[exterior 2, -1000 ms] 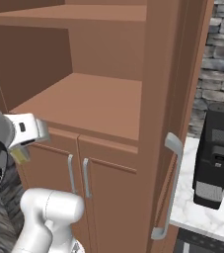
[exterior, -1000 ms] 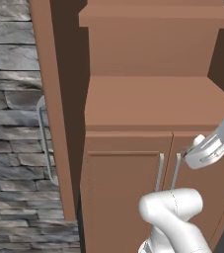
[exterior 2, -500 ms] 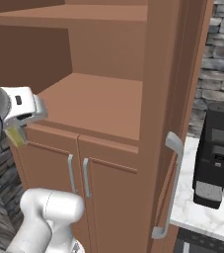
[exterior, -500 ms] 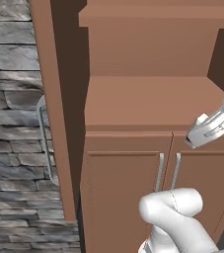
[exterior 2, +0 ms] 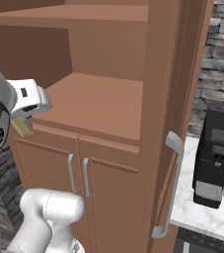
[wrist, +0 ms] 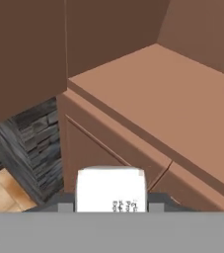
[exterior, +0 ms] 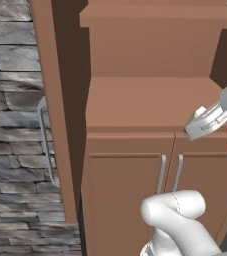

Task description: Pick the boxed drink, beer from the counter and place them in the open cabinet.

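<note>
- Claw (wrist: 111,206) closed on the boxed drink (wrist: 111,190).
- Carton held just in front of the open cabinet (exterior 2: 108,106), beside its shelf edge, above the lower doors (exterior: 157,200).

The only print sits on the carton (wrist: 111,190) held at 6 o'clock in the hand view: a short row of small dark characters near its lower edge, toward 5 o'clock on its white face. They look like digits or letters, but are too small and blurred to read. In the right base view the carton (exterior 2: 23,127) shows a yellowish corner at 9 o'clock, with no lettering that can be made out. The black machine (exterior 2: 215,153) at 3 o'clock in that view carries no legible mark, and the cabinet (exterior: 150,105) bears no sign or label.
</note>
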